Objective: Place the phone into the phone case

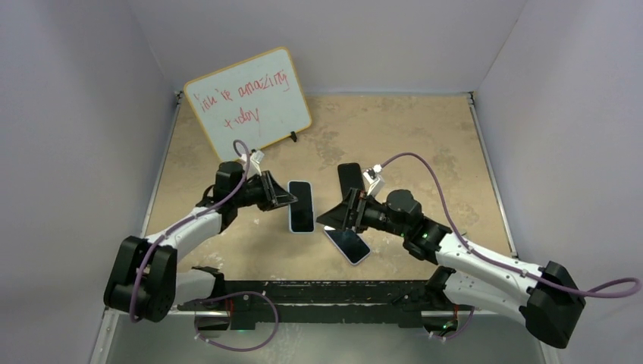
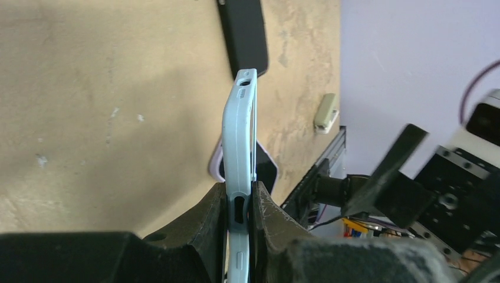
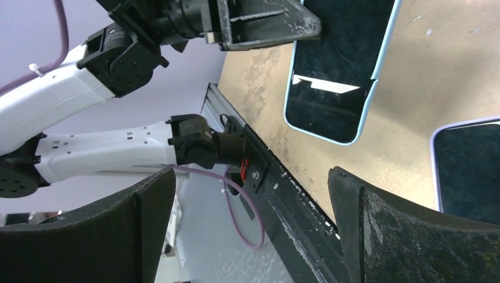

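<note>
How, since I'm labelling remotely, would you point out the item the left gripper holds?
From the whiteboard, come down to mid-table, where the left gripper pinches a dark slab. Its pale blue rim separates it from the lilac-rimmed one and the all-black one.

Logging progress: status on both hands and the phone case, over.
Left hand shut on pale blue phone case edge. Right hand open, empty. A phone sits inside case. Lavender phone lies nearby, clear.
</note>
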### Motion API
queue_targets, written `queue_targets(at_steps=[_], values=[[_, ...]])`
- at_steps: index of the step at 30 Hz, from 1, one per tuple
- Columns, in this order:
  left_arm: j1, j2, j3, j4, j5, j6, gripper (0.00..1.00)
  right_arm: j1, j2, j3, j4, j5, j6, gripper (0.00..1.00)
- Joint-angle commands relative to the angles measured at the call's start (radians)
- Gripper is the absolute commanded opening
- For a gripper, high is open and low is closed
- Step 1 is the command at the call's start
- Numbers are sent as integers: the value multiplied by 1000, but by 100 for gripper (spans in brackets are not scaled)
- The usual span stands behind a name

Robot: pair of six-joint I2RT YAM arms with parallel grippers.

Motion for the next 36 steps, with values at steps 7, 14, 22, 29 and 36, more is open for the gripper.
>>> queue_targets(at_steps=[7,14,22,29,36], values=[[5,181,-17,167,6,65,0,0,-106,-1,-201,138,-94,99],[5,244,5,54,-48,131,3,-1,-112,-4,-273,167,-67,99],[5,215,40,-93,-137,199,28,0,-160,14,-334,229,-60,99],[5,69,124,-344,-236,273,59,0,-199,46,-410,276,-57,99],[4,-107,210,-491,-232,329,78,0,-207,135,-581,413,-70,99]])
